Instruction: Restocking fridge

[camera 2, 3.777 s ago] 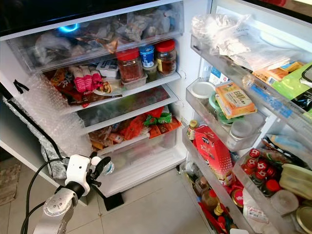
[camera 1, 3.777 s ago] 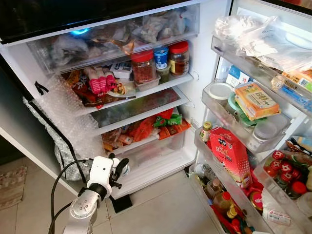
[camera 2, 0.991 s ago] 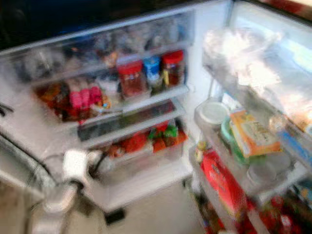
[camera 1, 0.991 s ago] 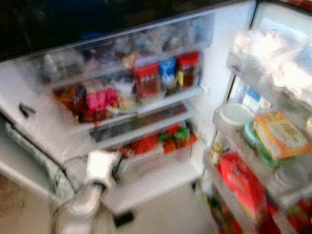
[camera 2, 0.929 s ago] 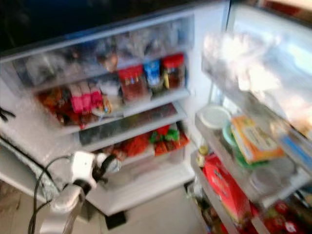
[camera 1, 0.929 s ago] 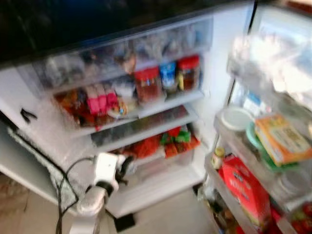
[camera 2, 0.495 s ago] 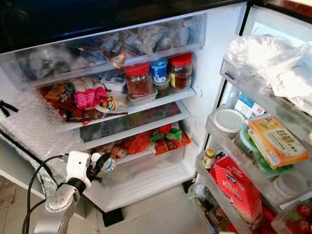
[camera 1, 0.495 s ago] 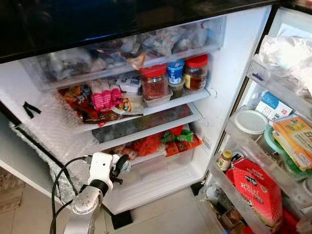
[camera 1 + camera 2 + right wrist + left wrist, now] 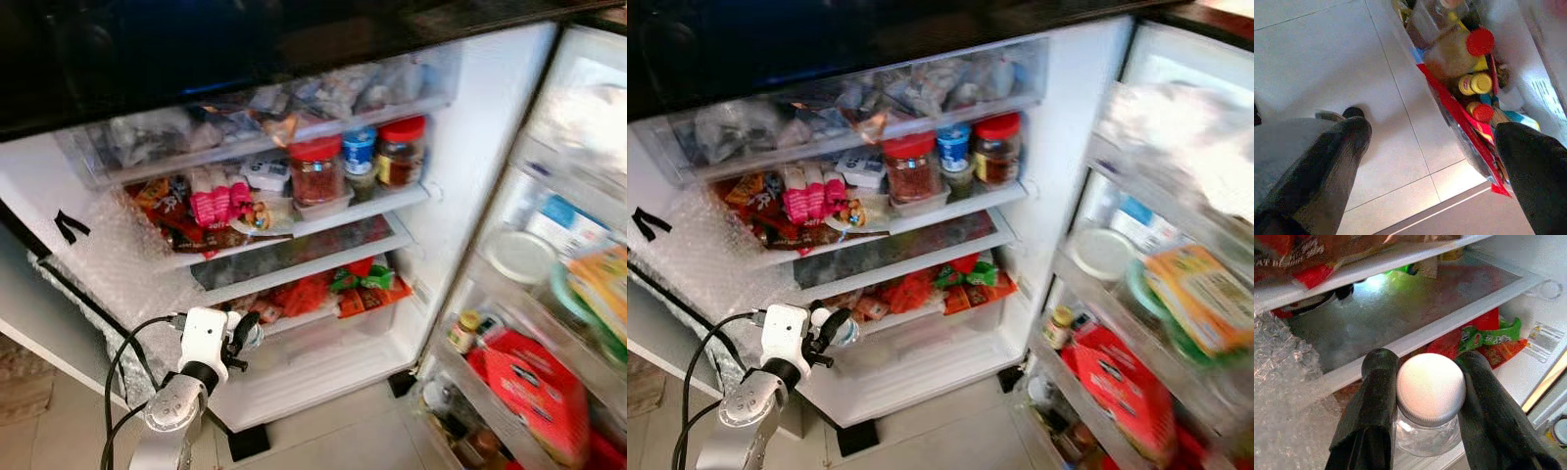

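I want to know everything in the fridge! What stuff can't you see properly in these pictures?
- Door shelves: eye views, motion blur smears the labels.
- Top drawer: eye views, its frosted front hides what the bags hold.
- Jar in the left gripper: left wrist view, the white lid covers its contents.
- Bottles in the bottom door shelf: right wrist view, seen from above, labels hidden.

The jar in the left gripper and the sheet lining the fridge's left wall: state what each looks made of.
Jar: the body looks like clear glass or hard plastic, since you can see through it; the white cap looks like matte plastic with a ribbed rim. The left gripper clamps it at the cap.
Sheet: bubble wrap, translucent plastic covered in small raised bubbles.
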Available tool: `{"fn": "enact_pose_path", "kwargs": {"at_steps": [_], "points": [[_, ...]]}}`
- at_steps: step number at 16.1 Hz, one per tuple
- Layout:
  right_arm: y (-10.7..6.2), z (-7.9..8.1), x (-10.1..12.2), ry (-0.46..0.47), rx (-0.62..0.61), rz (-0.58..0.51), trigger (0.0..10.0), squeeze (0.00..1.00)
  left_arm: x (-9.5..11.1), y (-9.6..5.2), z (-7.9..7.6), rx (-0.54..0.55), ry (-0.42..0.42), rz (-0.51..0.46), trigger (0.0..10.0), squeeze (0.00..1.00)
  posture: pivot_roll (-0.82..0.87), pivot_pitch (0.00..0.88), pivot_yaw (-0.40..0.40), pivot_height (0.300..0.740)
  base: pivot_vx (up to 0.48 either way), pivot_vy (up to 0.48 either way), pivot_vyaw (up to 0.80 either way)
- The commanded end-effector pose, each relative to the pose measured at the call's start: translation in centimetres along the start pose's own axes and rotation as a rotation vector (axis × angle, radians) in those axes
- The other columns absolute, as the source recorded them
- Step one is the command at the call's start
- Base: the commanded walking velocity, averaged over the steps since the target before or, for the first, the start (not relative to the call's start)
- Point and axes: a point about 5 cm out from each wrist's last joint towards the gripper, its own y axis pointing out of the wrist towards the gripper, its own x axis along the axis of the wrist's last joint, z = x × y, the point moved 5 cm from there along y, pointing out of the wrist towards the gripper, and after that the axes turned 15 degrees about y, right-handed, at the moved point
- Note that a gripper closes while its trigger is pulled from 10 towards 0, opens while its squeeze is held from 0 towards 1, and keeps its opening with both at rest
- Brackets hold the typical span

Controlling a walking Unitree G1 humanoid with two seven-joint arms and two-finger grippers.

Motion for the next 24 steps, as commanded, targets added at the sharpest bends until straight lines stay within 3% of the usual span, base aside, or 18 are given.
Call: {"fn": "enact_pose_path", "kwargs": {"at_steps": [1, 18, 24], "points": [[-0.1, 0.21, -0.62, 0.007, 0.006, 0.023, 10.0, 0.0, -0.09, -0.21, 0.31, 0.005, 0.006, 0.003, 10.0, 0.0, 0.04, 0.086, 0.052, 0.74, 0.277, 0.0, 0.0], [-0.1, 0.28, -0.9, 0.015, 0.005, 0.045, 10.0, 0.0, -0.07, -0.31, 0.15, 0.005, 0.013, -0.005, 10.0, 0.0, 0.04, 0.087, 0.051, 0.74, 0.047, 0.0, 0.0], [-0.03, 0.94, -0.45, 0.024, 0.048, 0.033, 10.0, 0.0, -0.09, -0.25, -0.23, -0.007, 0.01, -0.005, 10.0, 0.0, 0.03, 0.074, 0.051, 0.651, 0.0, 0.0, 0.0]]}}
